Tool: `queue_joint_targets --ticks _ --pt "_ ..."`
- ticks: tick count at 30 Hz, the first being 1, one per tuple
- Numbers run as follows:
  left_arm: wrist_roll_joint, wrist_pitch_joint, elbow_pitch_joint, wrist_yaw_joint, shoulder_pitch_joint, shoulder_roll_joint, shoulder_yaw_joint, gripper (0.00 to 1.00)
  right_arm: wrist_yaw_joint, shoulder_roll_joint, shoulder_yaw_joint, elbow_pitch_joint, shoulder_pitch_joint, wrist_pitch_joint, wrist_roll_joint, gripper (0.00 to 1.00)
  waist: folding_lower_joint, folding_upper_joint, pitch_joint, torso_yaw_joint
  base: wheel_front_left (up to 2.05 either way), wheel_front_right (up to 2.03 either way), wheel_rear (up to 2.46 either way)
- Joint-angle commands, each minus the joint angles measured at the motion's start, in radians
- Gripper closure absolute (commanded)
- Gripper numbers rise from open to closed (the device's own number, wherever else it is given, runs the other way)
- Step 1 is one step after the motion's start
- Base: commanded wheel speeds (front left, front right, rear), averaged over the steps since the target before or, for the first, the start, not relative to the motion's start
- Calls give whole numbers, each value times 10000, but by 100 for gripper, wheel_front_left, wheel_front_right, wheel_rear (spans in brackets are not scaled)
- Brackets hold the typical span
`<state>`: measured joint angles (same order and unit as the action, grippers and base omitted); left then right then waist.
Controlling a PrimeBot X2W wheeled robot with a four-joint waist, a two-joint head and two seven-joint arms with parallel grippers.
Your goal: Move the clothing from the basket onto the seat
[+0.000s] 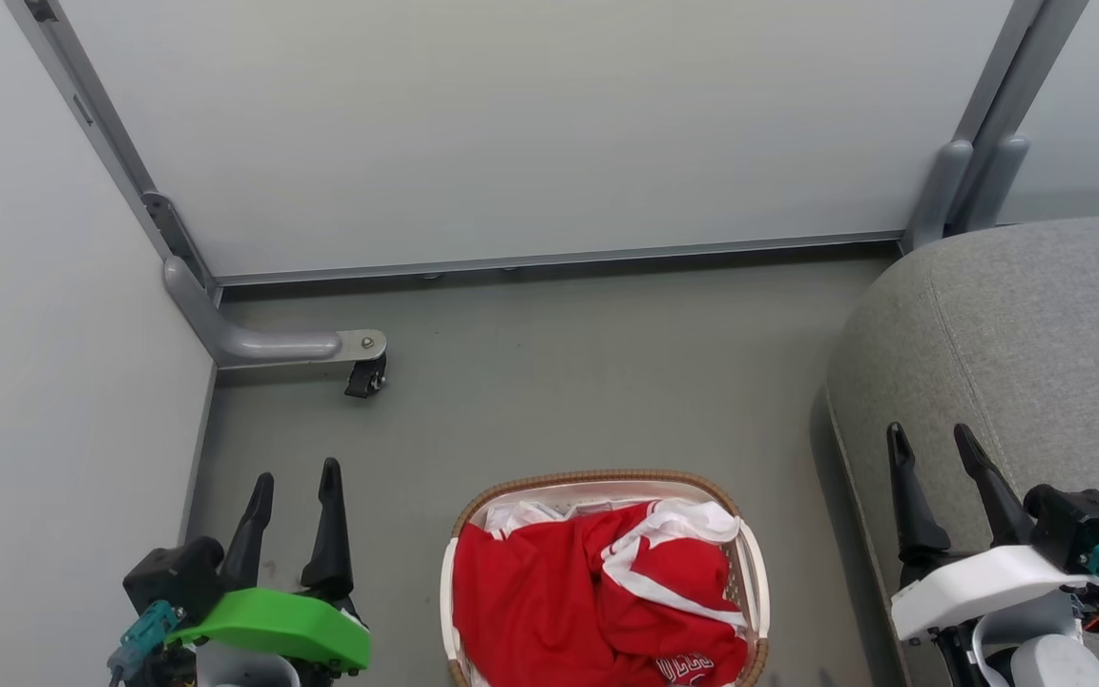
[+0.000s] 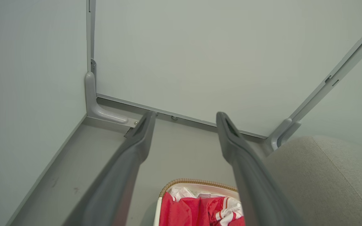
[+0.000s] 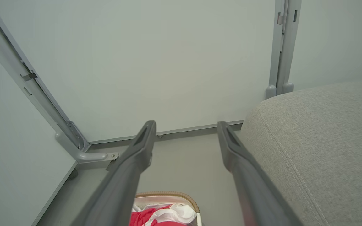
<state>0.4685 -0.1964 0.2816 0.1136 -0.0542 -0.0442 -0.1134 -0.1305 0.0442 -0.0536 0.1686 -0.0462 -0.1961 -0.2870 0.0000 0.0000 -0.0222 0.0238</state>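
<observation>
The red clothing [image 1: 597, 601] with white trim and white lettering lies piled in the basket [image 1: 755, 563], an oval cream one with a brown woven rim, on the floor at the bottom centre of the head view. The grey seat [image 1: 1017, 334] rises to the right of it. My left gripper [image 1: 294, 477] stands open to the basket's left, with nothing between its fingers. My right gripper [image 1: 931, 439] is open over the seat's front edge. The left wrist view has the clothing [image 2: 181, 210] and basket [image 2: 193, 182] low between my left gripper's [image 2: 185, 116] fingers. In the right wrist view the basket [image 3: 168, 194] and the clothing [image 3: 143, 216] show low beside my right gripper's left finger.
Pale partition panels [image 1: 530, 124] close off the back and left. A grey panel foot with a black caster [image 1: 363, 377] juts onto the floor at the back left. Grey floor [image 1: 607, 382] lies between the basket and the panels.
</observation>
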Motion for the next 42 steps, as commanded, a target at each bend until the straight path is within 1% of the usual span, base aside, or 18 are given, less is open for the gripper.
queue_joint_targets --ticks 1,18,32,42 --pt "-276 -107 -22 11 31 -75 -38 0 -3 61 17 -90 110 -107 248 0 0 0 -4 5 0 0 0" --pt "-1445 -439 184 49 104 -84 -274 0 -2 77 68 10 158 -466 1629 0 0 0 -67 55 0 0 0" --pt "-2193 -700 454 73 98 -91 -383 0 -2 89 92 2 181 -703 2645 0 0 0 -109 93 0 0 0" --pt "-2161 -696 517 74 108 -91 -366 0 -1 89 103 13 168 -708 2654 0 0 0 -119 73 0 0 0"
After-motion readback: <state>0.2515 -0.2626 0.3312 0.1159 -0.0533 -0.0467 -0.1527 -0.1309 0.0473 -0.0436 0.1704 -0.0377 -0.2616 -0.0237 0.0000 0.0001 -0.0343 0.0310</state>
